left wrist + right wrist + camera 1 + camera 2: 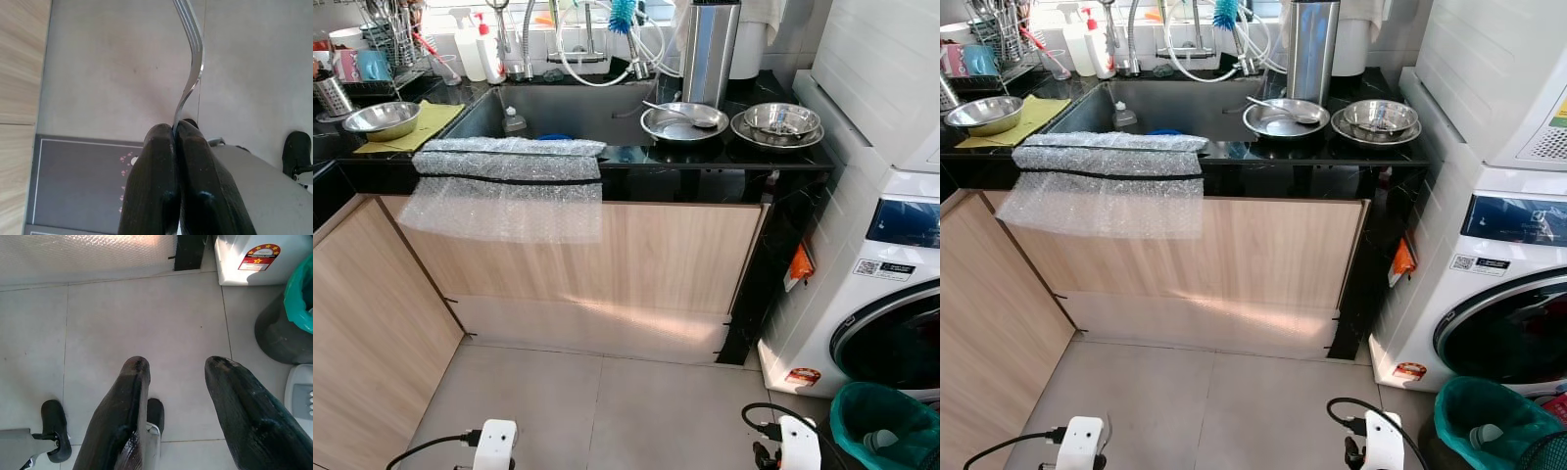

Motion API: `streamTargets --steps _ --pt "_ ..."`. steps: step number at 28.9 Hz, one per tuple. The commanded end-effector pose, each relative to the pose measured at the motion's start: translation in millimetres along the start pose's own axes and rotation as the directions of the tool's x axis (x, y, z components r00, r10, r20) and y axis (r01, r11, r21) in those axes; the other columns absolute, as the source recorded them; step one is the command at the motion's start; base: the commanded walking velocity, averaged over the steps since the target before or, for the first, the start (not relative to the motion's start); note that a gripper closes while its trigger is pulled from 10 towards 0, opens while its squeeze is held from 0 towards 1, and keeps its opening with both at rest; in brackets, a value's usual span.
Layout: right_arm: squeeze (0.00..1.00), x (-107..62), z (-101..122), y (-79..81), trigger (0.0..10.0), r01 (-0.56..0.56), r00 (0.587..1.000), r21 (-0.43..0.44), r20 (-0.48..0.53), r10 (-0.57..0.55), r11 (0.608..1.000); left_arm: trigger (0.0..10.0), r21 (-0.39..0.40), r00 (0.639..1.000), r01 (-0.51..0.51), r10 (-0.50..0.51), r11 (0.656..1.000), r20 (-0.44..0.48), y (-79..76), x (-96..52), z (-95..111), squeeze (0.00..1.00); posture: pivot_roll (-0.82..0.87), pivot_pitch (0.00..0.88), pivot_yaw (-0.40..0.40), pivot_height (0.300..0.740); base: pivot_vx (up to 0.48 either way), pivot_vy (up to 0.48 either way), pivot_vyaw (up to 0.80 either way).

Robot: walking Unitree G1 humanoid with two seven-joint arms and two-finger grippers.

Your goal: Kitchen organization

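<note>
You stand on the floor facing the sink (558,113), a fork pinched in your left gripper.

Head views: two metal dishes sit right of the sink.
Left wrist: left gripper (175,134) squeezes the fork (191,58), held over the floor.
Right wrist: right gripper (176,369) fingers spread apart, holding nothing.

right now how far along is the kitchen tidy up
Early, it seems. In hand: the left gripper is shut on a fork, held high above the floor. The right gripper is open and carries nothing. Left: steel bowls and a pan sit on the counter beside the sink.
</note>
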State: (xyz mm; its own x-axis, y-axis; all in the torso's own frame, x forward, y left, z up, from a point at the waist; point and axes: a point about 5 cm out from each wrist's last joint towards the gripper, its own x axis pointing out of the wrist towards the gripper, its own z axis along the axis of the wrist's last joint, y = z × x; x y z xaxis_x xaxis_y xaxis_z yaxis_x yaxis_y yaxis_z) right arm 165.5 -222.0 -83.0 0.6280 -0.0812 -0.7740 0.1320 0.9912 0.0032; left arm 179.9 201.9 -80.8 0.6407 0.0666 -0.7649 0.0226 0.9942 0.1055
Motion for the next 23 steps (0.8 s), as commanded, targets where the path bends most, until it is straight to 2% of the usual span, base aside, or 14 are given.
streamTargets --steps 1,23 --pt "0.00 0.7 -0.3 3.2 10.0 -0.007 1.000 -0.005 -0.010 0.007 1.000 10.0 0.022 1.000 -0.005 0.005 1.000 -0.003 1.9 0.1 0.2 0.00 -0.05 0.000 0.035 0.740 0.000 0.000 0.00" --pt "0.00 0.7 -0.3 3.2 10.0 -0.007 1.000 -0.005 -0.010 0.007 1.000 10.0 0.022 1.000 -0.005 0.005 1.000 -0.003 1.9 0.1 0.2 0.00 -0.05 0.000 0.035 0.740 0.000 0.000 0.00"
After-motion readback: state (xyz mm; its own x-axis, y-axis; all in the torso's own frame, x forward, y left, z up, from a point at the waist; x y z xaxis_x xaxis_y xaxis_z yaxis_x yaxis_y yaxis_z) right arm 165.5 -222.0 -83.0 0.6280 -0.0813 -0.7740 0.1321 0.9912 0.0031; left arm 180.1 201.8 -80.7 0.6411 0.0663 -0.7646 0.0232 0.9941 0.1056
